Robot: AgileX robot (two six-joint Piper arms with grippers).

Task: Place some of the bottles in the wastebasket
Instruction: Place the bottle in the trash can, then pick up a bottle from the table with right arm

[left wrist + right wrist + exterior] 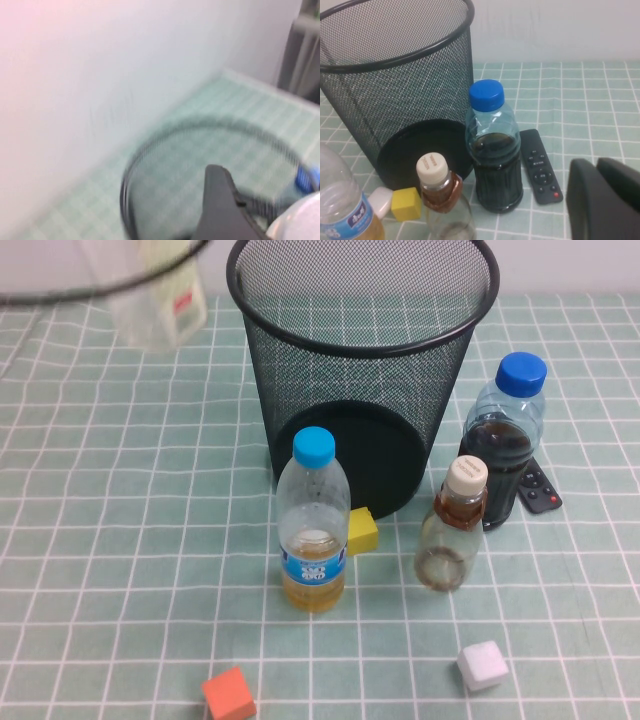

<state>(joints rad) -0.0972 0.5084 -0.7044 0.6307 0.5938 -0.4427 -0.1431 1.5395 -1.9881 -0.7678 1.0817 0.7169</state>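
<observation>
aloft, left gripper (235, 210) with squarish bottle (160, 300) beside wastebasket (362, 360); right gripper (605, 200) low

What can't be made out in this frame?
Left gripper, near the wastebasket: left wrist view, motion blur hides its grip.
White-capped bottle: high view, smeared, cut by the top edge.
Right gripper, by the remote: right wrist view, cut by the frame edge.

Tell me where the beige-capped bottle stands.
In the high view, the beige-capped bottle stands upright right of centre, before the wastebasket, between the light-blue-capped bottle and the dark-blue-capped bottle.
</observation>
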